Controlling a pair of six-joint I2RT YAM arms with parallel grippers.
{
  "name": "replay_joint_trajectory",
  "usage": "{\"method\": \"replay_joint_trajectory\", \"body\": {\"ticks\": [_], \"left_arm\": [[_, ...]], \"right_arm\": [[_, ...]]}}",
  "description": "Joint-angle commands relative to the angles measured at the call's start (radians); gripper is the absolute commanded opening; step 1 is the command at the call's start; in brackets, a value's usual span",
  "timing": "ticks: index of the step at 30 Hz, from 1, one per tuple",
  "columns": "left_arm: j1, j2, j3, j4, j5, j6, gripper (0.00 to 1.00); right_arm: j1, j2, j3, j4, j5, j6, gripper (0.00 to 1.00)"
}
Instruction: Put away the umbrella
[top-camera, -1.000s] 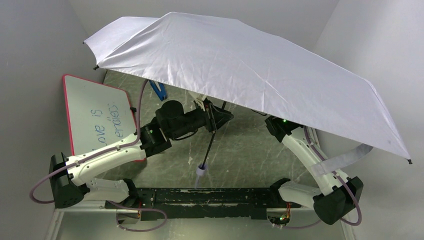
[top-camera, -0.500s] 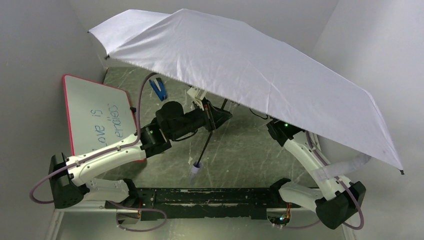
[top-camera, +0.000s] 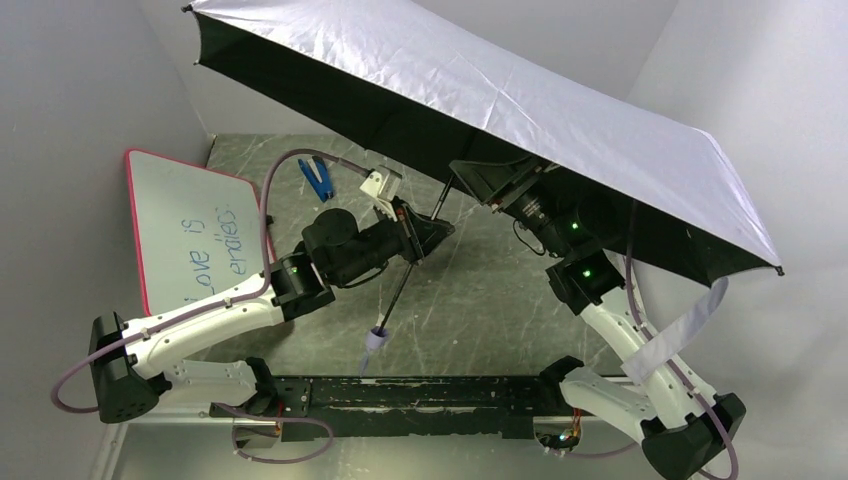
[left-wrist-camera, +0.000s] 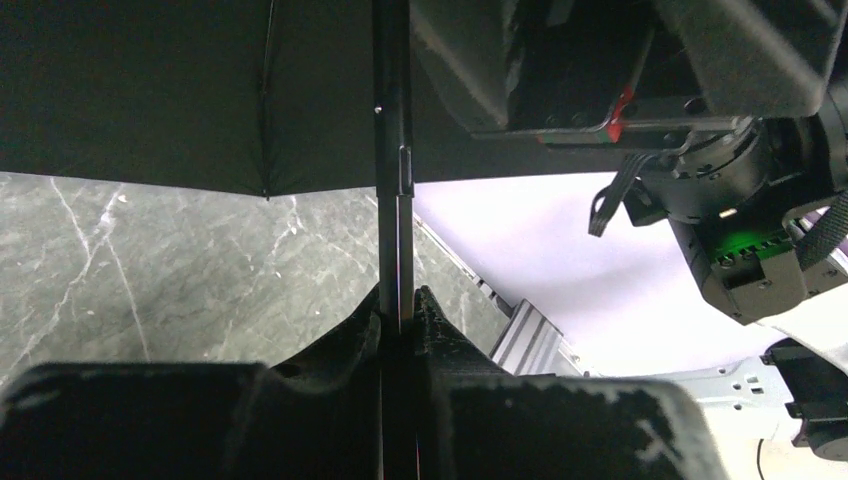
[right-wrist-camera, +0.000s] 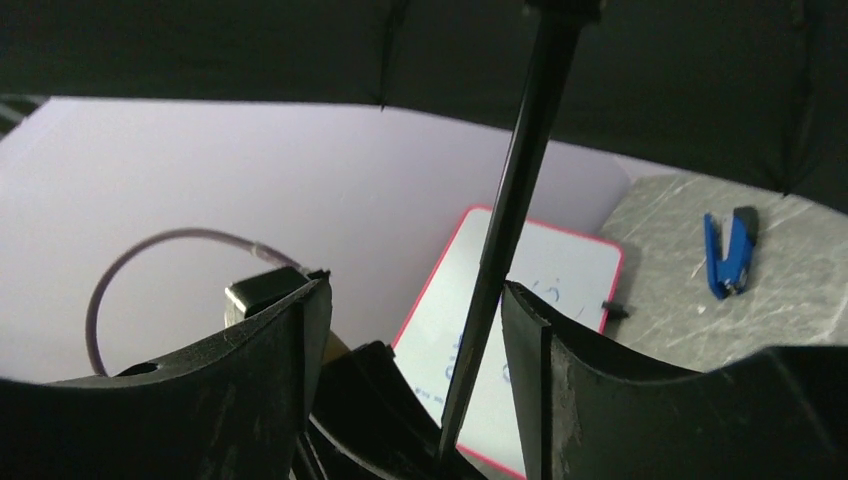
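The umbrella (top-camera: 500, 95) stands open and tilted, with a pale outer canopy and a black underside (left-wrist-camera: 180, 90). Its thin black shaft (top-camera: 400, 290) slopes down to the small lavender handle (top-camera: 375, 343). A long fabric strap (top-camera: 690, 325) hangs at the right. My left gripper (top-camera: 432, 232) is shut on the shaft (left-wrist-camera: 393, 200), which is pinched between the jaws (left-wrist-camera: 400, 305). My right gripper (top-camera: 472, 175) is up under the canopy and open (right-wrist-camera: 415, 340). The shaft (right-wrist-camera: 510, 220) passes between its fingers, close to the right finger (right-wrist-camera: 535, 360), with a wide gap to the left one.
A whiteboard with a red rim (top-camera: 190, 225) leans at the left wall, also in the right wrist view (right-wrist-camera: 560, 270). A blue tool (top-camera: 318, 178) lies on the grey marbled table (top-camera: 480, 290). Walls close in on both sides, and a black rail (top-camera: 400, 395) runs along the near edge.
The right gripper has opened and its arm has shifted under the canopy. The umbrella has tipped, its near edge lifting so the black underside shows. The handle has swung slightly left.
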Motion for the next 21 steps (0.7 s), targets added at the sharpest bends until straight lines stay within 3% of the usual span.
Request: {"method": "replay_joint_trajectory", "body": {"ticks": [1,21], "left_arm": [[0.003,-0.031,-0.001,0.050,-0.045,0.008,0.05],[0.002,-0.030,-0.015,0.059,-0.019,0.032,0.05]], "right_arm": [[-0.003,-0.046,-0.009,0.076,0.194,0.013,0.67],[-0.004,0.119,0.080,0.115,0.386,0.041,0.71]]}}
